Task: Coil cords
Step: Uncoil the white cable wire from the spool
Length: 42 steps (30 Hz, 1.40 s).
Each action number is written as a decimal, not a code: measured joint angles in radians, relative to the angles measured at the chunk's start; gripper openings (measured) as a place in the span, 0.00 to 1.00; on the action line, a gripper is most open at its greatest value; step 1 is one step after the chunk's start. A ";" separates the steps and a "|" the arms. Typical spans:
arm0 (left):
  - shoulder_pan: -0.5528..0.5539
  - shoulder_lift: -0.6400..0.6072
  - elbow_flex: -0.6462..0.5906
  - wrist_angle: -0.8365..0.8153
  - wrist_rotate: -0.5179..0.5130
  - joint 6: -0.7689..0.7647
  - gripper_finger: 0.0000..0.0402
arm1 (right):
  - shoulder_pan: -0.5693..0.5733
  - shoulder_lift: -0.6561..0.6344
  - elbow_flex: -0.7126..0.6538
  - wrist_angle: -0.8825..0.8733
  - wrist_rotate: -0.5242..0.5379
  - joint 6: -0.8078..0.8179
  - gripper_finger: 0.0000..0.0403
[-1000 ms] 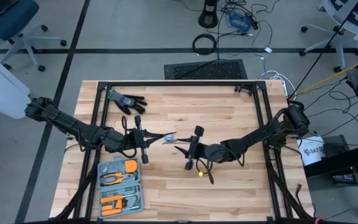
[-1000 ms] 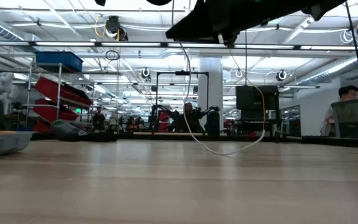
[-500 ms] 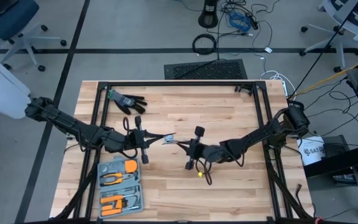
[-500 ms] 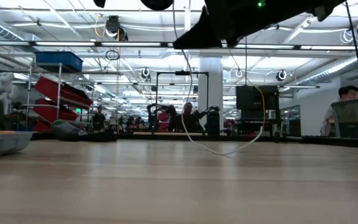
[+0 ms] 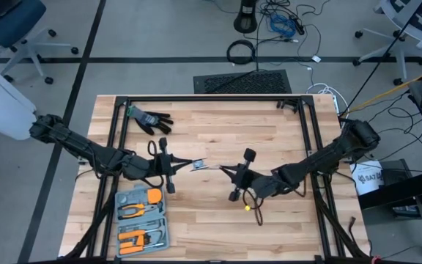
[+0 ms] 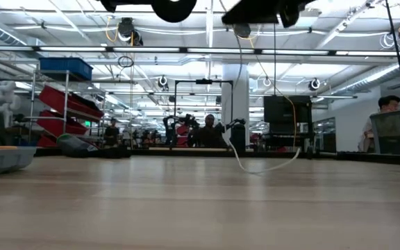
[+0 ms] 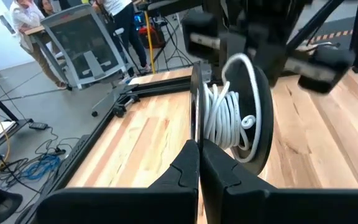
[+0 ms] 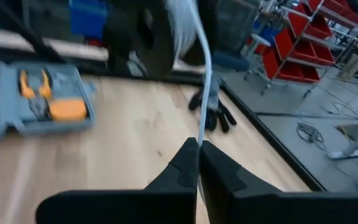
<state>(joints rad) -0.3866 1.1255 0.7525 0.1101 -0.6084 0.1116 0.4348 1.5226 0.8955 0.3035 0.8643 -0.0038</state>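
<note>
Left wrist view: white cord (image 7: 224, 118) wound on black spool (image 7: 260, 124); both grippers clamped on it.

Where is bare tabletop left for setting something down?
Bare wood lies between the black glove and the frame's far right corner, and near the front edge right of the tool case. The middle is crowded: left gripper, spool, cord, right gripper.

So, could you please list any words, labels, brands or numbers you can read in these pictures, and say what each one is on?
"SAT": dark letters on the white bucket beside the table's right edge in the high view; the rest of the label is cut off and too small to read.
Grey tool case with orange-handled tools: no readable print.
Spool of white cord: no label visible.
Screens and bins in the room behind: too blurred to read.
</note>
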 joint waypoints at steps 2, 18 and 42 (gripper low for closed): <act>0.000 0.001 0.000 0.001 0.000 0.000 0.00 | 0.004 -0.014 0.000 0.053 -0.016 0.000 0.00; 0.011 0.125 0.000 0.186 -0.080 0.131 0.00 | -0.049 0.034 0.000 0.401 -0.321 0.022 0.00; -0.003 0.118 0.000 0.211 -0.227 0.131 0.00 | -0.055 0.201 0.141 0.128 -0.398 0.079 0.00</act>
<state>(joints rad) -0.3899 1.2436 0.7528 0.3215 -0.8358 0.2425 0.3798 1.7237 1.0363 0.4319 0.4659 0.0757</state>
